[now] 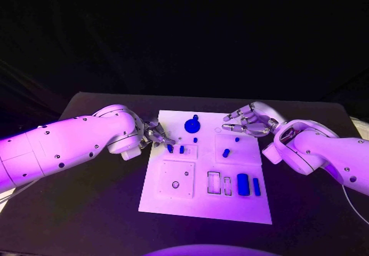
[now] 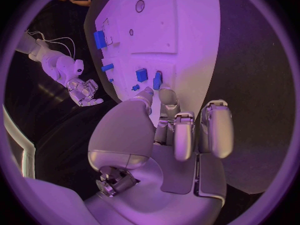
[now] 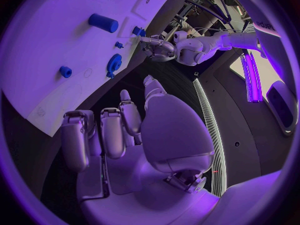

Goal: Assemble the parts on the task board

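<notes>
The white task board (image 1: 206, 205) lies in the middle of the table. A blue gear (image 1: 192, 126) sits at its far edge, and two small blue pieces (image 1: 170, 148) stand near its left edge. My left hand (image 1: 158, 133) is at that left edge, fingers stretched out. In the left wrist view its fingertips (image 2: 165, 94) are at a blue piece (image 2: 157, 80), which sits between them. My right hand (image 1: 250, 121) hovers over the board's far right corner, fingers apart and empty. The right wrist view shows the gear (image 3: 114, 64) and a blue cylinder (image 3: 103, 23) beyond the right hand (image 3: 125, 135).
A blue cylinder (image 1: 243, 183) and a blue bar (image 1: 256, 185) lie at the board's near right, beside two empty rectangular slots (image 1: 214, 182). Small blue pieces (image 1: 226, 152) stand mid-board. Black table (image 1: 85, 213) surrounds the board on all sides.
</notes>
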